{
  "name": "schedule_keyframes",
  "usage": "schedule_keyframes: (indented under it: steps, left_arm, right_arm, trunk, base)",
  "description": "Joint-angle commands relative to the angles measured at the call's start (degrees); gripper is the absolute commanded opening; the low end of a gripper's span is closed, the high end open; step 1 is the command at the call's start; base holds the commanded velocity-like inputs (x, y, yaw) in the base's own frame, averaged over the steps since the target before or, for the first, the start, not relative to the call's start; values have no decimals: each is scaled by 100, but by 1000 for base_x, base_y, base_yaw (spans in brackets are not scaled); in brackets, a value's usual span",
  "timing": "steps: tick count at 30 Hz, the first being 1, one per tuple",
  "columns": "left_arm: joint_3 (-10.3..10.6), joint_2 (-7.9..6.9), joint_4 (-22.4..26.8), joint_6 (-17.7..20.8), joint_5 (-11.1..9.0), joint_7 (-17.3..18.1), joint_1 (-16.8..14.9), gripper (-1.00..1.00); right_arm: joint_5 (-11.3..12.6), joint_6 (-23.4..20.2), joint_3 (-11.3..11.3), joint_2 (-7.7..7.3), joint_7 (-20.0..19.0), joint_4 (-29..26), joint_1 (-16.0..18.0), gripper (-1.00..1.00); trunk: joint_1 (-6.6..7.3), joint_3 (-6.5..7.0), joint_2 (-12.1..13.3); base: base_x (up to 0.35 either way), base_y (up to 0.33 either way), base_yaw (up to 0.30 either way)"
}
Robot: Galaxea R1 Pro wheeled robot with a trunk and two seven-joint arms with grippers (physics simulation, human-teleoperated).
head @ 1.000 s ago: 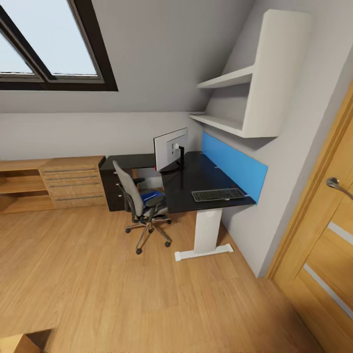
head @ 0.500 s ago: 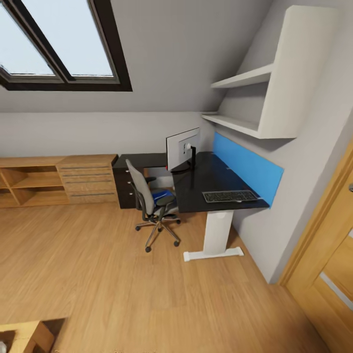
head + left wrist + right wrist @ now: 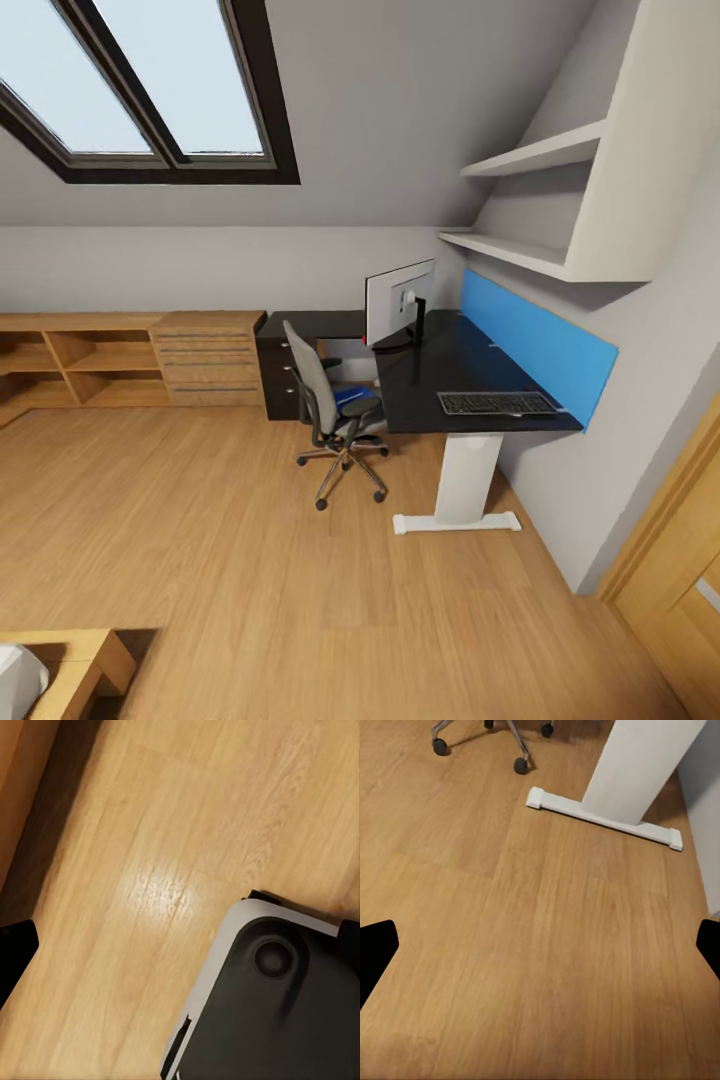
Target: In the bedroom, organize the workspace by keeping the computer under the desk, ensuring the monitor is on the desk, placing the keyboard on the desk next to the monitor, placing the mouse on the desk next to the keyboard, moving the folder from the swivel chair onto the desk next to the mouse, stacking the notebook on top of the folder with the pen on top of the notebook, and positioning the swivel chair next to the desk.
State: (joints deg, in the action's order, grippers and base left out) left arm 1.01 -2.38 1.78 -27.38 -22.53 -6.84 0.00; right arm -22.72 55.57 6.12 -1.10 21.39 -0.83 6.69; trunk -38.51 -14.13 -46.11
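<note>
A black-topped desk [image 3: 455, 365] stands against the right wall on a white leg [image 3: 467, 480]. The monitor [image 3: 399, 300] stands at the desk's far end, and the keyboard [image 3: 497, 403] lies near its front edge. The grey swivel chair [image 3: 322, 398] is at the desk's left side, with a blue folder [image 3: 353, 396] on its seat. My right gripper [image 3: 540, 952] hangs open over bare floor, near the desk's white foot [image 3: 607, 814] and the chair casters [image 3: 520, 765]. My left gripper [image 3: 180, 945] is open above the floor and my own base [image 3: 270, 1012].
A dark drawer unit [image 3: 283, 375] and a low wooden shelf unit [image 3: 120, 360] line the back wall. Wall shelves [image 3: 540, 200] and a blue panel [image 3: 540, 345] sit above the desk. A wooden door [image 3: 680, 570] is at right, and wooden furniture [image 3: 70, 670] at bottom left.
The whole picture has shifted right, so the camera has moved. More of the wooden shelf unit shows and less of the door. Desk, chair, monitor and keyboard stay where they were.
</note>
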Motion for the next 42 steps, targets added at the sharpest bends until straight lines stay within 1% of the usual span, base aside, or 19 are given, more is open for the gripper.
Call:
schedule_keyframes:
  steps: [1, 4, 7, 9, 14, 18, 33, 42]
  left_arm:
    - [14, 0, 6, -9, -3, -24, 0, 100]
    - [8, 1, 7, -8, -5, -22, 0, 100]
    - [5, 15, 7, -11, -6, -34, 0, 100]
    - [6, 21, 7, -12, -6, -39, 0, 100]
    - [12, 25, 7, -7, -6, -38, 0, 100]
    - [13, 27, 7, -3, -6, -37, 0, 100]
    - [16, 29, 7, 5, 6, -37, 0, 100]
    - [22, 59, 7, 5, 3, -37, 0, 100]
  right_arm:
    - [-21, 1, 46, -2, 59, 3, 4, 100]
    - [-22, -40, 49, -2, 53, 4, 4, 100]
    - [-26, -485, 59, 3, 50, 4, 5, 100]
    - [-28, -695, 62, 3, 50, 0, 6, 100]
    - [-30, -893, 64, 4, 50, -3, 3, 100]
    - [-31, -914, 65, 4, 51, -4, 4, 100]
    - [-29, -927, 65, 4, 58, -6, 6, 100]
    - [-21, -919, 63, 8, 55, -30, 6, 100]
  trunk:
    - [-24, -26, -47]
    - [-89, -79, -167]
    - [-155, -133, -288]
    - [-199, -169, -368]
    - [-309, -259, -568]
    - [-397, -331, -729]
    - [-726, -600, -1330]
    - [-924, -762, -1691]
  base:
    - [0, 0, 6]
    - [0, 0, 3]
    - [0, 0, 0]
    - [0, 0, 0]
    - [0, 10, 0]
    - [-20, 175, 0]
    - [-73, 302, 0]
    - [-7, 75, -1]
